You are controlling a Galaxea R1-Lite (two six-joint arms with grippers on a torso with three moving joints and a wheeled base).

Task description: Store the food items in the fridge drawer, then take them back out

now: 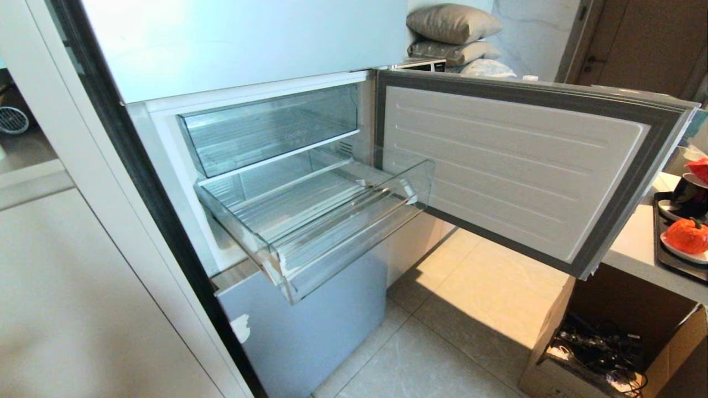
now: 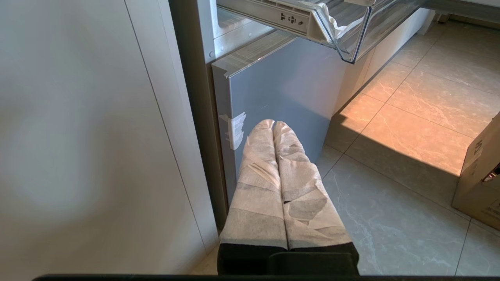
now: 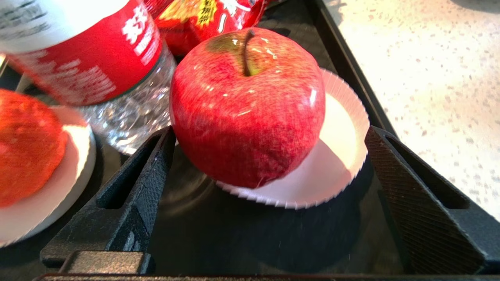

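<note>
Head view: the drawer [image 1: 310,221] stands pulled out and bare at centre; the orange fruit [image 1: 687,235] sits at three o'clock on the tray [image 1: 661,243].

Left wrist view: the left gripper [image 2: 273,125] hangs closed, empty, beside the fridge.

Right wrist view: the right gripper [image 3: 269,156] is spread wide around the apple [image 3: 248,105] on its plate [image 3: 340,156], one finger at nine o'clock, the other at three. The apple looks firm, glossy and probably slippery; grip across its widest girth.

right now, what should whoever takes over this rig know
Left gripper: parked low beside the fridge, fingers shut, holding nothing.
Right gripper: open over the black tray, fingers either side of the red apple, which sits on a white paper plate; not gripped yet.
Orange-red fruit: on its own plate on the same tray, on the counter to the robot's right.
Fridge drawer: pulled out, nothing in it; fridge door open.
Done: fridge and drawer open.
Left: store both fruits in the drawer, then take them back out.
</note>
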